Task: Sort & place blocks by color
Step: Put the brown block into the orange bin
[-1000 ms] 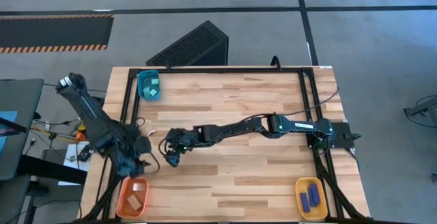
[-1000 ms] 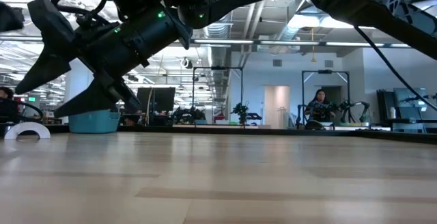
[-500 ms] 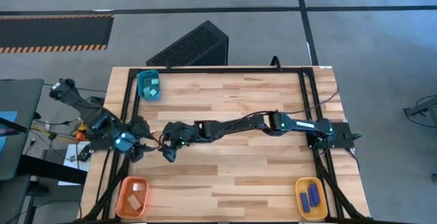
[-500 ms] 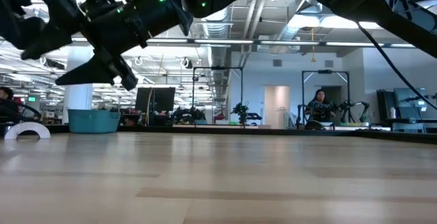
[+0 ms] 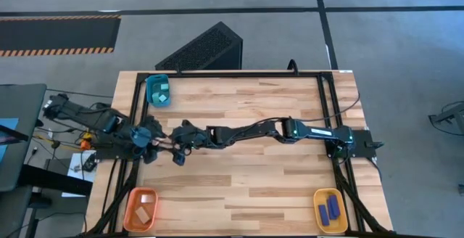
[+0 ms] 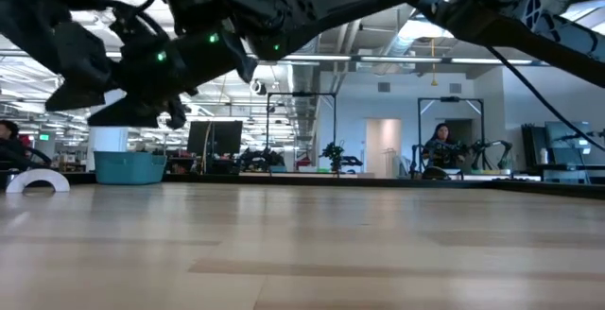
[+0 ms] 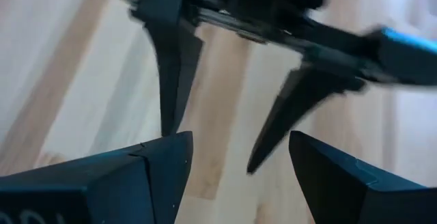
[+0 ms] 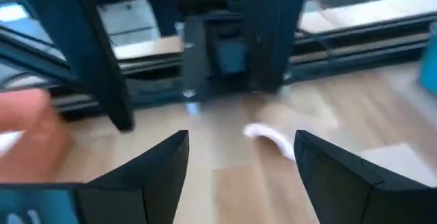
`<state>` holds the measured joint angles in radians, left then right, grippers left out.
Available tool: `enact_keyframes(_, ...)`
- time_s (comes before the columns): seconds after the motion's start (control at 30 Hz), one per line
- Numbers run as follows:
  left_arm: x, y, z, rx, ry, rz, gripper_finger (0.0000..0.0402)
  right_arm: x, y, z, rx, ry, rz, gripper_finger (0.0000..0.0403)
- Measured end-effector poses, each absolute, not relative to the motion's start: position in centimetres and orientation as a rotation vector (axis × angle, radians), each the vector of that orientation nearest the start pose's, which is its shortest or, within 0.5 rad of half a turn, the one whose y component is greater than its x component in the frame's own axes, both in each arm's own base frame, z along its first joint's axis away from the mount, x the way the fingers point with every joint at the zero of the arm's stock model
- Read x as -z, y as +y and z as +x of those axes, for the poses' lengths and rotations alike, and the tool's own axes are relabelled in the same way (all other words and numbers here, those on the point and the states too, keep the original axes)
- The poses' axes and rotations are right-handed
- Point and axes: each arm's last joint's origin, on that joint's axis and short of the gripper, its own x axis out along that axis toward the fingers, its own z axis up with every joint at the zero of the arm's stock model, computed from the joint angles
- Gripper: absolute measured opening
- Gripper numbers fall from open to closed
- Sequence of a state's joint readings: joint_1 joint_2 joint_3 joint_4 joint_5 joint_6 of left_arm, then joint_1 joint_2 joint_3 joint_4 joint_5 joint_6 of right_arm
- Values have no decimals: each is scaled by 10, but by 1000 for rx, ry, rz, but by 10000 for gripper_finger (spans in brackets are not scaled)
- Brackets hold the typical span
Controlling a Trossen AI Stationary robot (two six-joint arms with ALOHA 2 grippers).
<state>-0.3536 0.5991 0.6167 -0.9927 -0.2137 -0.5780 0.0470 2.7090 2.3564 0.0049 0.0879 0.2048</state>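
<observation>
The blocks lie in three trays in the high view: light cyan cubes point(image 5: 162, 90) in the teal tray point(image 5: 151, 93) at the far left corner, pale wood pieces point(image 5: 144, 207) in the orange tray point(image 5: 132, 210) at the near left, dark blue bars point(image 5: 328, 209) in the yellow tray point(image 5: 320, 213) at the near right. My left gripper point(image 5: 154, 145) point(image 7: 239, 142) hovers open and empty at the table's left edge. My right gripper point(image 5: 180, 151) point(image 8: 239, 138), reached across the table, faces it just to its right, also open and empty; it shows as the farther fingers point(image 7: 174, 67) in the left wrist view.
A black frame rail point(image 5: 135, 115) runs along the table's left edge under my left arm. A small white curved piece point(image 8: 268, 136) point(image 6: 38, 180) lies on the wood near that rail. The teal tray point(image 6: 130, 168) shows at the far left in the low view. A person point(image 6: 441, 151) sits far behind.
My left gripper has moved from above the orange tray toward the far edge, to the middle of the left edge, its arm folding down outside the table. My right gripper has shifted slightly toward the far edge. The two grippers now face each other closely. No block has moved.
</observation>
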Motion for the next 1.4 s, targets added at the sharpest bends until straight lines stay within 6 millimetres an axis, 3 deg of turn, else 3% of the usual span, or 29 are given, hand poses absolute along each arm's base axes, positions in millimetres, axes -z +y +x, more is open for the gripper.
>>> enact_keyframes(0.27,-236,-19,95,-360,912,-431,230,-140,6,605,77,288,68,286)
enact_keyframes(0.4,-237,-15,98,-417,869,-468,230,-136,1,606,84,298,124,286)
enact_keyframes(0.63,-245,-4,117,-420,738,-515,230,-128,-14,603,62,369,233,286)
enact_keyframes(0.93,-245,22,131,-405,828,-587,230,-125,-21,601,53,416,196,286)
enact_keyframes(1.3,-290,36,125,-440,785,-325,230,-140,-41,604,76,297,217,286)
enact_keyframes(1.4,-291,40,127,-471,829,-333,230,-139,-40,605,77,274,248,286)
